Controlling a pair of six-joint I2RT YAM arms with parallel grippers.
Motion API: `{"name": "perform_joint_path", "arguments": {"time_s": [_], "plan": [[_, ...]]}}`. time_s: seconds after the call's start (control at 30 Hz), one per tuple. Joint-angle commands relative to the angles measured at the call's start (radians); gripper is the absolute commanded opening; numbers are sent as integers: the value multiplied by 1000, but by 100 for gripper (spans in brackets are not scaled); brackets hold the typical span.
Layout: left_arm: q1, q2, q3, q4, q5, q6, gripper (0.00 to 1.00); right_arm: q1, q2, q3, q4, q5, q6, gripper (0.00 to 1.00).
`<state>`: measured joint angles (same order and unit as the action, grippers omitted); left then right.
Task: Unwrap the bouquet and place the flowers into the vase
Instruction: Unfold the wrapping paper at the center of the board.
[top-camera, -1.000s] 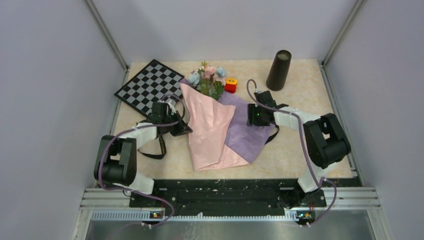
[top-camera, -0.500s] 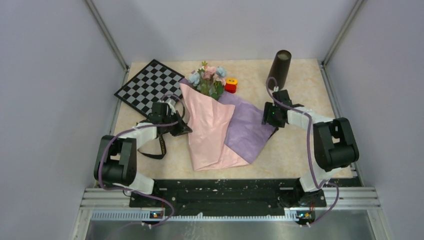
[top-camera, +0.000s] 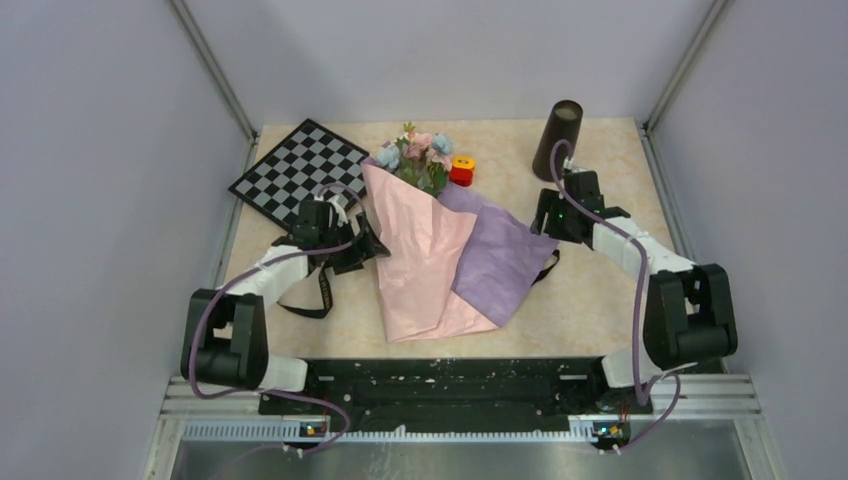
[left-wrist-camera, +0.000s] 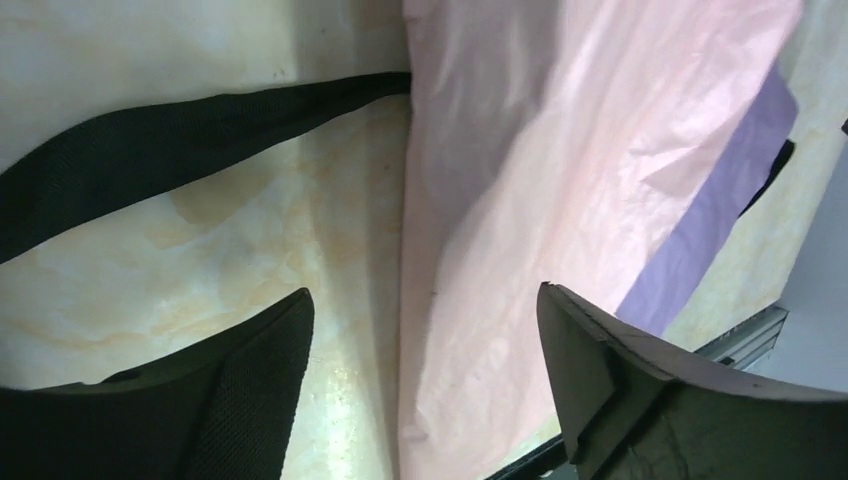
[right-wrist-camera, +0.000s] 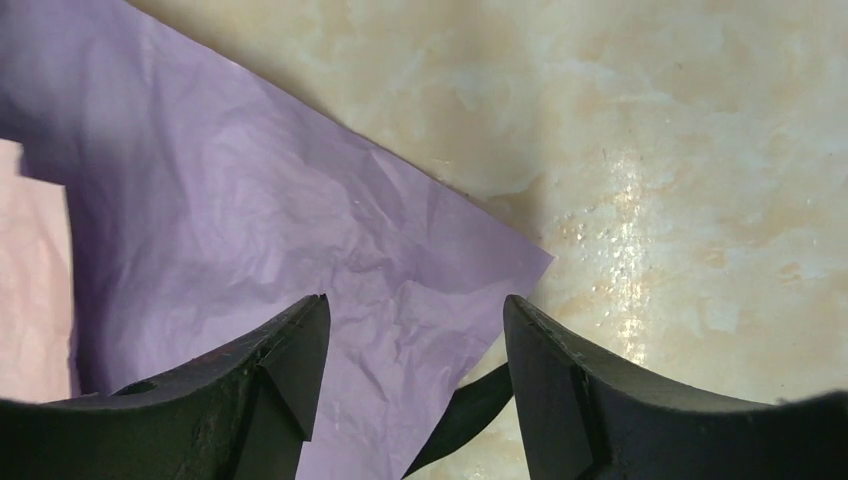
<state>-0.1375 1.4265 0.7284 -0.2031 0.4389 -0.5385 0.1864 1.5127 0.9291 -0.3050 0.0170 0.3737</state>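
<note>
Here the bouquet (top-camera: 425, 255) lies spread on the surface (top-camera: 590, 300), paper unfolded, flowers (top-camera: 415, 155) at its far end. The left claw (left-wrist-camera: 425, 310) gapes empty over the pink edge. The right claw (right-wrist-camera: 410, 320) stands open above the lilac corner, near the upright vase (top-camera: 558, 140).

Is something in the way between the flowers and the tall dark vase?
Yes, a little: a red-and-yellow toy block sits on the table between the flowers and the vase, right beside the blooms. The stems are also still tucked in the pink paper. Lifted high, the flowers would probably clear the block.
</note>
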Motion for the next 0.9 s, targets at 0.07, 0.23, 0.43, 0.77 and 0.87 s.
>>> {"name": "perform_joint_path", "arguments": {"time_s": [0.07, 0.23, 0.43, 0.77, 0.87], "plan": [[-61, -158, 102, -106, -135, 31, 93, -4, -158, -24, 34, -98, -28, 67], [-259, -204, 135, -103, -276, -26, 95, -5, -213, -60, 71, -134, 4, 67], [-505, -81, 207, 10, -369, -94, 96, -5, -206, -45, 41, -123, 6, 66], [-713, 324, 602, -177, -601, 151, 99, -5, -313, -82, 22, -92, 1, 65], [-718, 399, 660, -215, -657, 175, 99, -4, -333, -90, 16, -92, 7, 65]]}}
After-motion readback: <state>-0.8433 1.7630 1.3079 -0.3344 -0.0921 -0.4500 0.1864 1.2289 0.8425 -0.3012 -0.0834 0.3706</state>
